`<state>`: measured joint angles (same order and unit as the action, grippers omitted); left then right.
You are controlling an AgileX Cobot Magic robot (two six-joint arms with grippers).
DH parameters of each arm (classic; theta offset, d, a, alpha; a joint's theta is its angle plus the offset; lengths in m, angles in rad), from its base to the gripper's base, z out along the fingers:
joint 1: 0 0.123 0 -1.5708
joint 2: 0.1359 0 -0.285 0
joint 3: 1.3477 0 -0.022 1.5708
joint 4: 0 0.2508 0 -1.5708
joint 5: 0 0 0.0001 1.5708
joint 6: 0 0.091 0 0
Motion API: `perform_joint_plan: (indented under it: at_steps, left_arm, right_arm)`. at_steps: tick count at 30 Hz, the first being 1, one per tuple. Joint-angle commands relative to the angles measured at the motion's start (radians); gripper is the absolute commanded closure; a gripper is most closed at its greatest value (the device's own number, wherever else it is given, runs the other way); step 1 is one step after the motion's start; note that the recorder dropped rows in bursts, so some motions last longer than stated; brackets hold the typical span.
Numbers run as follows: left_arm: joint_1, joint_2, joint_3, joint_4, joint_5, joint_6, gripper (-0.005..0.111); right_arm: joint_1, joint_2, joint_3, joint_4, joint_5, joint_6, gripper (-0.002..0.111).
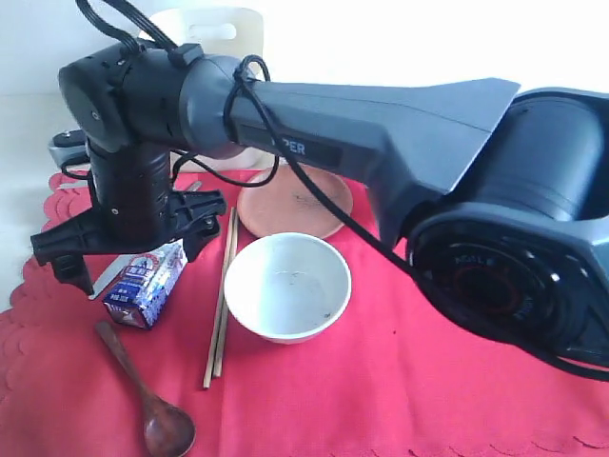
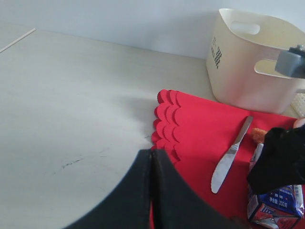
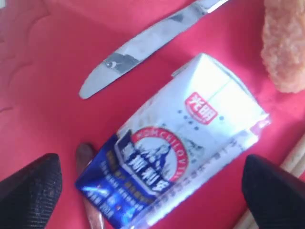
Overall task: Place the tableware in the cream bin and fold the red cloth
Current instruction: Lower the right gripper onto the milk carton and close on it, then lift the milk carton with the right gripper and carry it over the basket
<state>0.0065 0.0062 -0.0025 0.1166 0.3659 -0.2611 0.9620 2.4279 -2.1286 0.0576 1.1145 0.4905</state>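
Probably a lab: pale tabletop [image 2: 71,95], plain white wall [image 2: 119,24]

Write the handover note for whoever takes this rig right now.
Left gripper shut, empty, by the red cloth's scalloped edge.
Right gripper open, fingers either side of the milk carton, which is not tableware.
On the cloth: bowl, plate, chopsticks, spoon, knife.
Cream bin stands by the cloth's edge.
Done: nothing visibly binned.
Left: bin all tableware, then fold the cloth.
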Motion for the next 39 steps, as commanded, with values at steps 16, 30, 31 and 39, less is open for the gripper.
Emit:
perform_joint_plan:
  at_steps: [16,30,31,39]
  left_arm:
    - [-0.007,-0.006,0.003,0.005,-0.005,0.003,0.107]
    - [-0.007,-0.006,0.003,0.005,-0.005,0.003,0.107]
    - [-0.007,-0.006,0.003,0.005,-0.005,0.003,0.107]
    - [-0.007,-0.006,0.003,0.005,-0.005,0.003,0.107]
  right_arm:
    - [-0.022,0.072,-0.016,0.019,-0.072,0.168,0.025]
    - [-0.022,0.066,-0.016,0.011,-0.066,0.164,0.094]
    - [-0.022,0.064,-0.016,0.011,-0.064,0.164,0.096]
    - [-0.022,0.014,-0.016,-0.004,-0.067,0.104,0.108]
